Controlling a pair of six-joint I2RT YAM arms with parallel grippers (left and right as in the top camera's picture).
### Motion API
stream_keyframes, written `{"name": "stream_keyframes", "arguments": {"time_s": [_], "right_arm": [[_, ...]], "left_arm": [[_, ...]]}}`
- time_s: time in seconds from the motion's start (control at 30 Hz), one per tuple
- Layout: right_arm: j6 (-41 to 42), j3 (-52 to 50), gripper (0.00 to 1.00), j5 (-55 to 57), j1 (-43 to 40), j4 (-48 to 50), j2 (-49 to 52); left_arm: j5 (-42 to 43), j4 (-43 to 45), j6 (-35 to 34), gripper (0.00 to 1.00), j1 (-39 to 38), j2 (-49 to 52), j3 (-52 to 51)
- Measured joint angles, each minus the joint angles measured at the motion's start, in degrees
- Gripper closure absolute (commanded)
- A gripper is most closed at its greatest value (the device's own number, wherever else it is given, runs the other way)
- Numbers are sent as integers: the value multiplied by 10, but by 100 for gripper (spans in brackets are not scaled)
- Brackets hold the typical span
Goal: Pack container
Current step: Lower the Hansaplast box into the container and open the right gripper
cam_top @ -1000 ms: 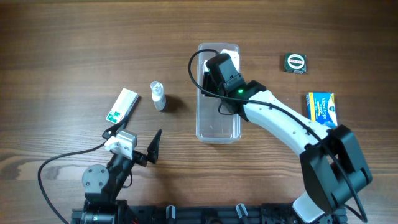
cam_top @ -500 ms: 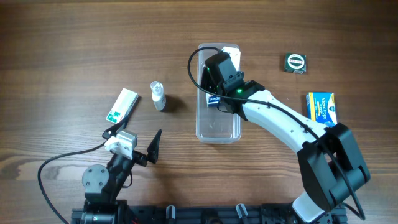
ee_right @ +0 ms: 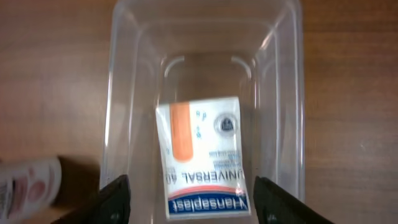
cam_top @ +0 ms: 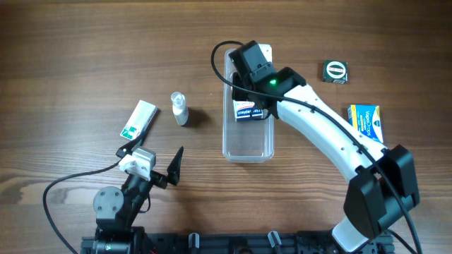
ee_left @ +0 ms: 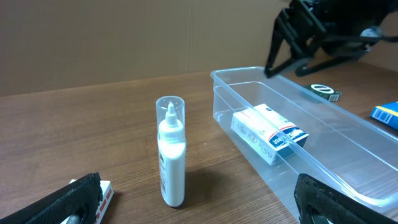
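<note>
Looks like a robotics lab bench to me: wood-grain table (cam_top: 70,56), a left arm (cam_top: 120,201) and a white right arm (cam_top: 325,137) standing by a black rail (cam_top: 226,245) at its edge, a loose cable (cam_top: 53,187), and a plain brown board (ee_left: 93,43) as backdrop.

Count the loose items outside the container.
4: green-and-white box at left, small bottle beside it, dark square packet at upper right, blue box below it. One plaster box lies in the container. The right arm could hide more.
</note>
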Motion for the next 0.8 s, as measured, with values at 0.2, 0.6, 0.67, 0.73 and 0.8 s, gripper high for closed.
{"name": "stream_keyframes", "arguments": {"time_s": [0.2,0.6,0.67,0.73,0.8], "right_arm": [[-38,1,96,-63,0,-67,0],[-44,-16,96,-103,0,-66,1],[-32,-38,96,-103,0,-59,2],[-27,-56,96,-103,0,-40,5],[-24,-68,96,-103,0,-32,12]], "left_arm": [[0,0,0,0,0,0,0],[0,0,0,0,0,0,0],[0,0,0,0,0,0,0],[0,0,0,0,0,0,0],[0,0,0,0,0,0,0]]}}
